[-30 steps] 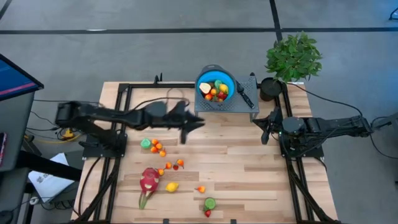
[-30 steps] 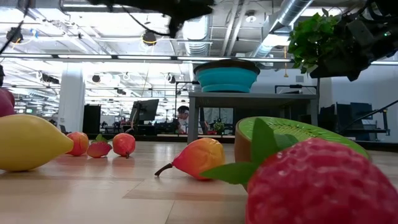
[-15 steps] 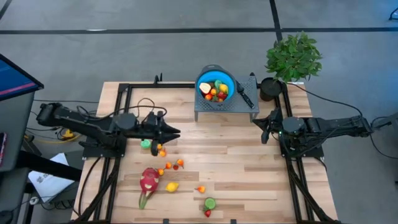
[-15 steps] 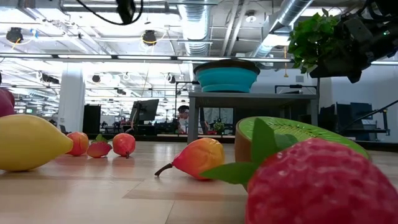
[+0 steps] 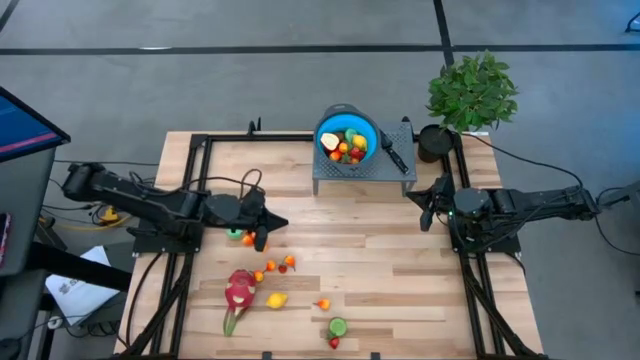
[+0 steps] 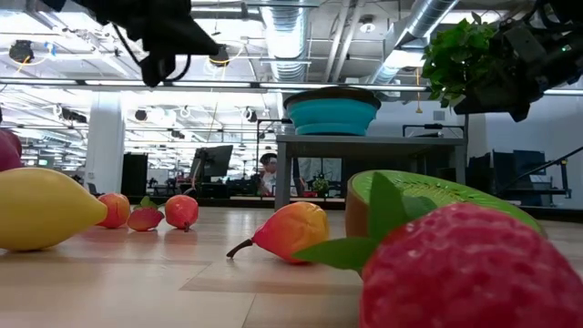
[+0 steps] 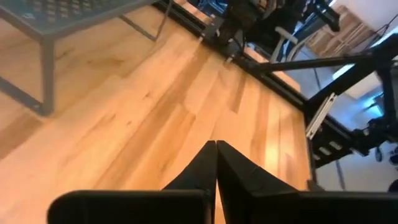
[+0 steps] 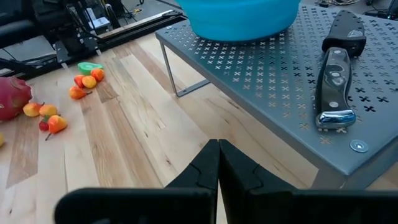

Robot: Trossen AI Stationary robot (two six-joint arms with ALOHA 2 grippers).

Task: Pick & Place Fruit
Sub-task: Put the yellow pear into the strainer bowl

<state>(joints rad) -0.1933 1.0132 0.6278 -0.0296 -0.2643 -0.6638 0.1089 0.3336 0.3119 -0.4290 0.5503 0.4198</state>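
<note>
Left gripper (image 5: 262,232): fingers pressed together, nothing between them, as the left wrist view shows. It hangs above the table's left half, tip pointing toward the table's middle.

Nearest fruit: a green piece (image 5: 234,232) and a small cluster of orange pieces (image 5: 252,240) lie on the boards below and behind the gripper's tip, partly hidden under it in the high view. Contact cannot be confirmed; in the low view the gripper sits well above the table level.

Loose fruit beyond: about five more orange-red pieces (image 5: 287,263), the dragon fruit (image 5: 238,291) with a yellow piece (image 5: 276,300) just beside it, then a green piece with a red one (image 5: 337,328) near the front edge.

Dragon fruit axis: runs roughly front to back, green tip toward the front edge.

Blue bowl (image 5: 347,137): already holds several fruits; it stands on a grey perforated stand (image 5: 395,170) at the back, with a knife (image 5: 392,152) beside it.

Right gripper (image 5: 426,207): closed and empty, waiting at the right side near the stand.

Deciding relation: all loose fruit lies on the left arm's side, well apart from the right gripper. Judgement: the left arm takes the next pick, and its fingers must part before descending onto the cluster.

Other: potted plant (image 5: 472,90) off the back right corner.
</note>
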